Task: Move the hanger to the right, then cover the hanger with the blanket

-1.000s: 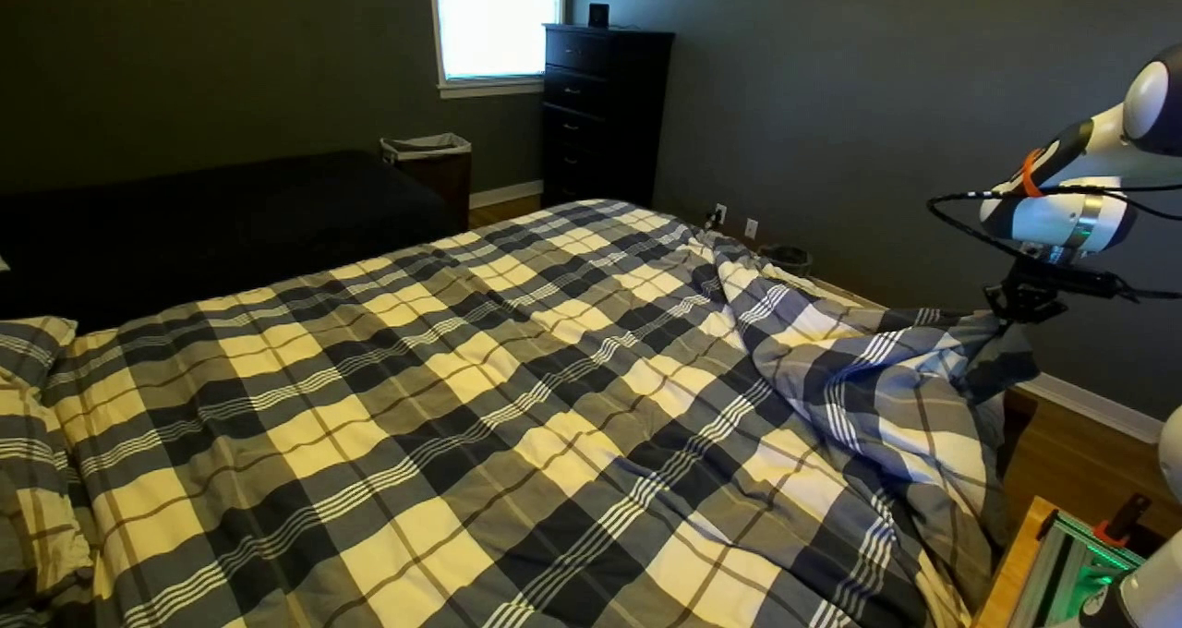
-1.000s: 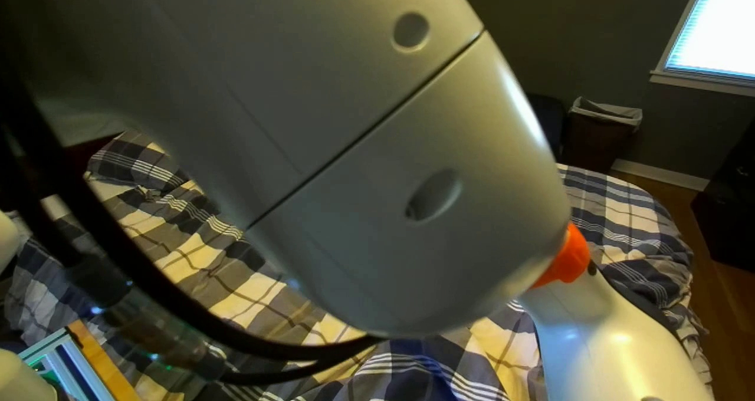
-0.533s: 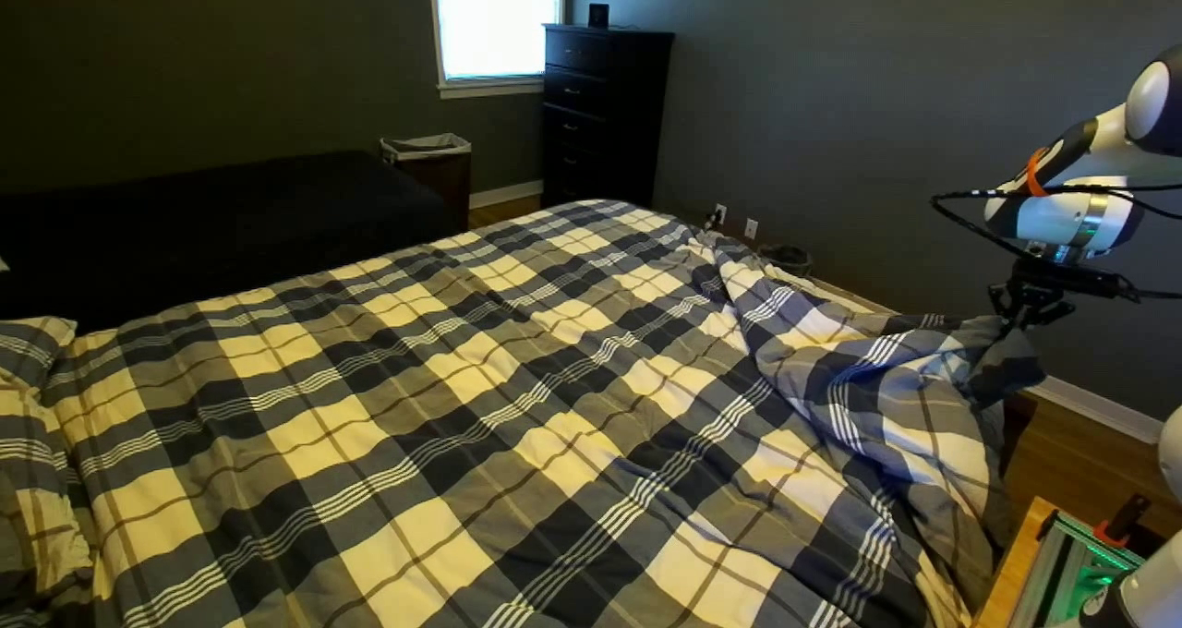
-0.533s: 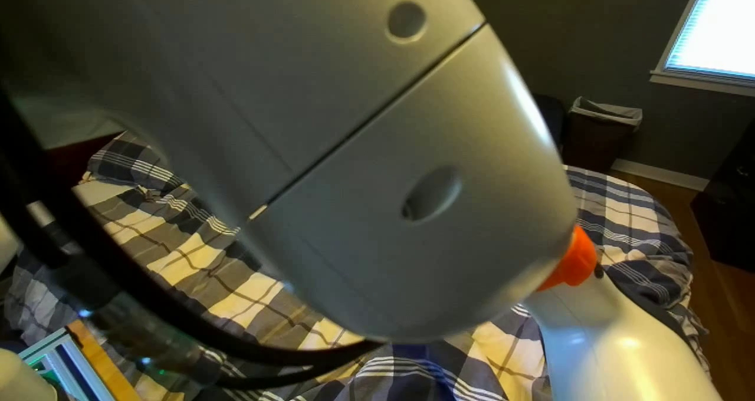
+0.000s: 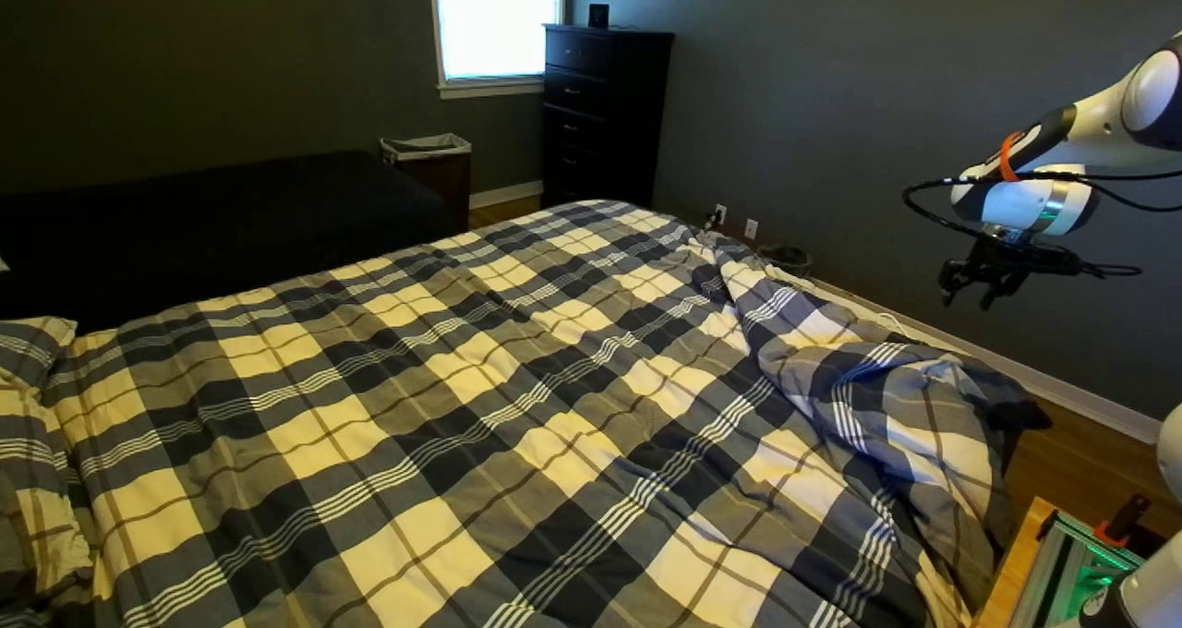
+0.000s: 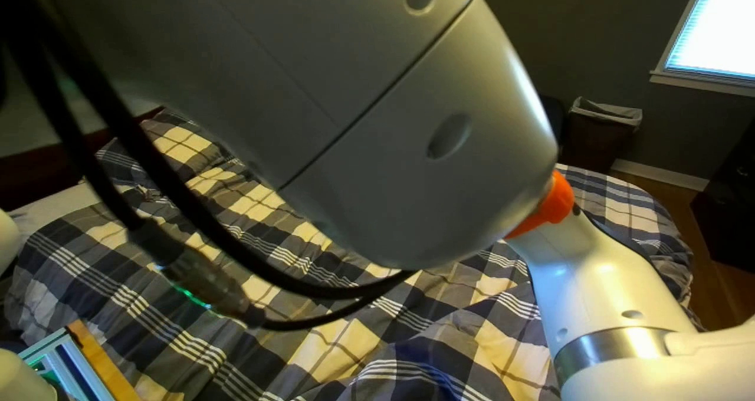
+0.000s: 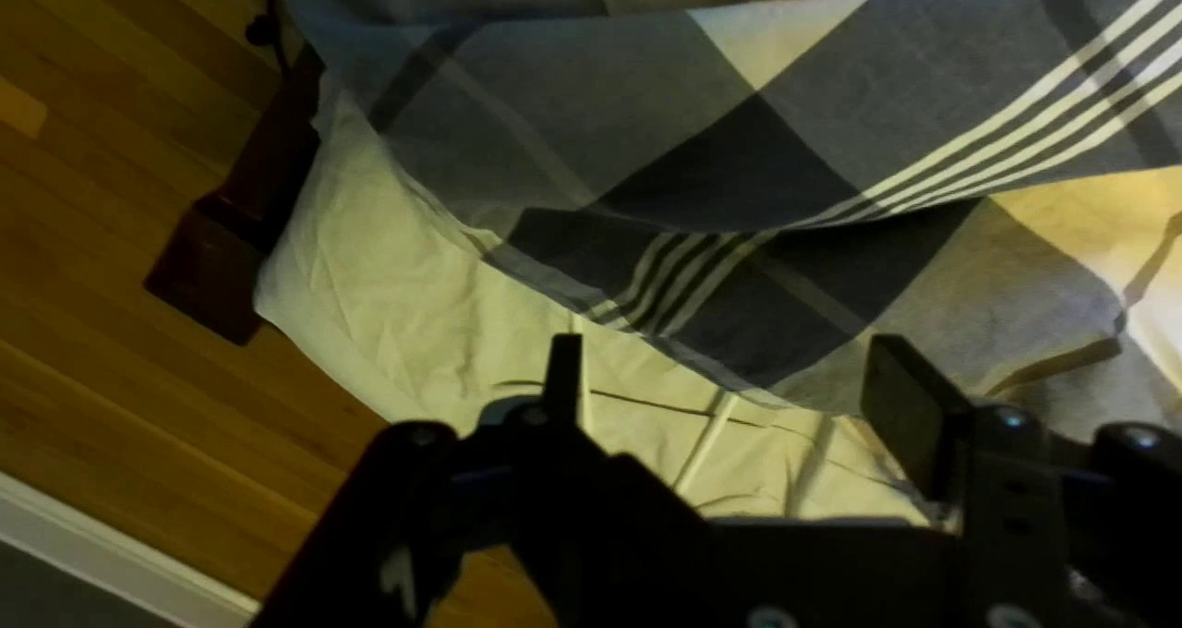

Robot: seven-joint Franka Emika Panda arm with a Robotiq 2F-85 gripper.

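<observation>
The plaid blanket (image 5: 517, 360) spreads across the bed, bunched along its foot, and shows in both exterior views and the wrist view. Its edge (image 7: 702, 305) lies on the pale sheet below my gripper. Thin white bars, apparently the hanger (image 7: 709, 439), show on that sheet between my fingers; their upper ends run to the blanket's edge and the rest is hidden by blanket and gripper. My gripper (image 7: 727, 356) is open with nothing held. In an exterior view the gripper (image 5: 967, 301) hangs in the air above the bed's foot, apart from the blanket.
A pale sheet (image 7: 397, 332) covers the mattress corner, with a dark bed leg (image 7: 208, 263) and wooden floor beside it. The wall stands behind the gripper. A wooden-edged stand (image 5: 1011, 554) is near the robot's base. The arm (image 6: 377, 124) blocks much of an exterior view.
My gripper was shut on the blanket's corner. It has opened, let the corner drop over the bed's foot, and moved up and away, leftward in an exterior view.
</observation>
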